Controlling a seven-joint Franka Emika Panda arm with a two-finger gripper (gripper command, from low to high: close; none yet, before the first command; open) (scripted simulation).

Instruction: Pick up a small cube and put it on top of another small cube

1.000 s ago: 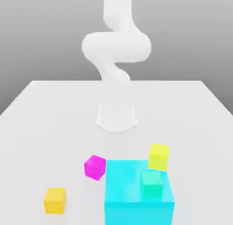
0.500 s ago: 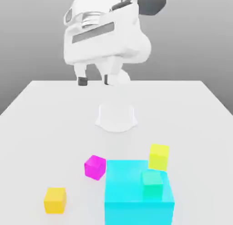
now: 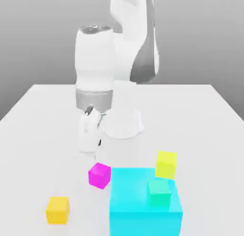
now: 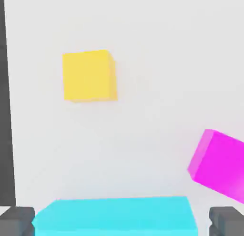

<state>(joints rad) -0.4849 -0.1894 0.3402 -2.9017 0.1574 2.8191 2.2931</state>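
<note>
We see the big cyan block (image 3: 131, 223) first. A small green cube (image 3: 159, 193) sits on it or in it; we cannot tell which. Next comes our gripper (image 4: 122, 221), with its two fingers spread as wide as they go and nothing in between.

Then come the little ones. The pink cube (image 3: 99, 175), the one we want, is on the table (image 3: 28, 149), turned a bit, just beside the big block at the exterior view's left. The yellow cube (image 3: 166, 164) is near the block's far corner, and the orange cube (image 3: 57, 210) is well apart.

To grab well, we should go right over the pink cube, twist to match its flat sides, and go down slowly. We should keep our fingers wide and not bump the big block. Then we can squeeze gently.
</note>
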